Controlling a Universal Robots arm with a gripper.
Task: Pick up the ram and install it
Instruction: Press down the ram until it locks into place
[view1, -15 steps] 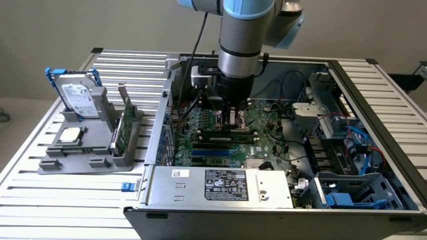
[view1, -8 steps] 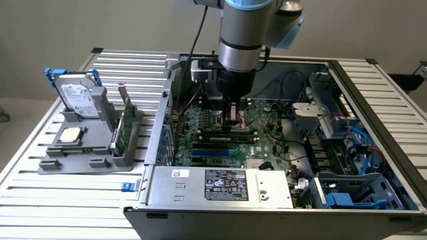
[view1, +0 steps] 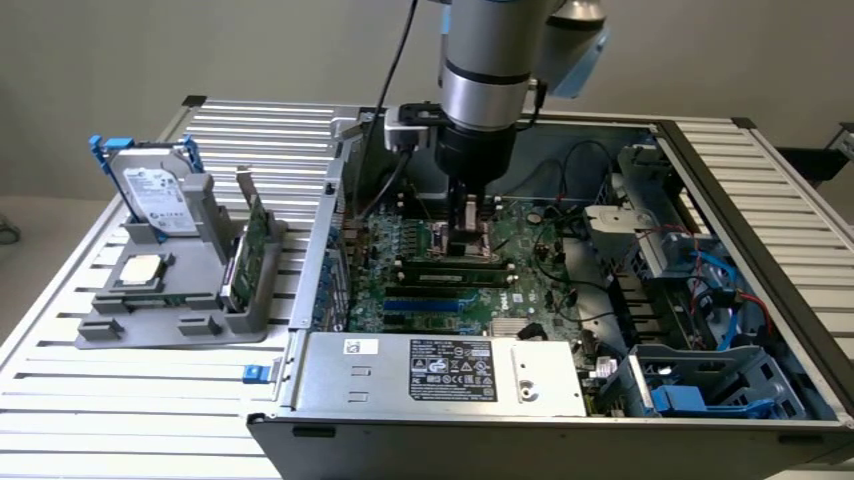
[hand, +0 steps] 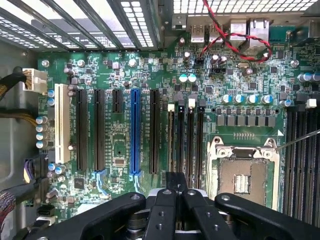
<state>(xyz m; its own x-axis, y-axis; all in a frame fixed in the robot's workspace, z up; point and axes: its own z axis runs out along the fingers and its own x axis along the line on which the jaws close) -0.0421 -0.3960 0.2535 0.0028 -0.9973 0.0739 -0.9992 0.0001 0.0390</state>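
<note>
My gripper (view1: 474, 238) reaches down into the open computer case (view1: 747, 200), just over the memory slots (view1: 461, 278) of the motherboard. In the wrist view its black fingers (hand: 165, 200) are pressed together, shut, with nothing showing between them. The gripper (hand: 175, 181) lines up with the near end of the outermost memory slot. A thin greenish strip that looks like the ram (hand: 172, 140) stands on edge in that slot. In the exterior view the ram (view1: 454, 263) is a long dark bar under the gripper. Whether the tips touch it, I cannot tell.
Beside the slots lies the open processor socket (hand: 242, 175). Expansion slots, one blue (hand: 135, 130), run parallel to them. Red cables (hand: 235, 42) loop at the board's far edge. Outside the case, a grey holder (view1: 174, 325) carries a hard drive (view1: 154, 195), a bracketed green card (view1: 250, 250) and a processor (view1: 140, 270).
</note>
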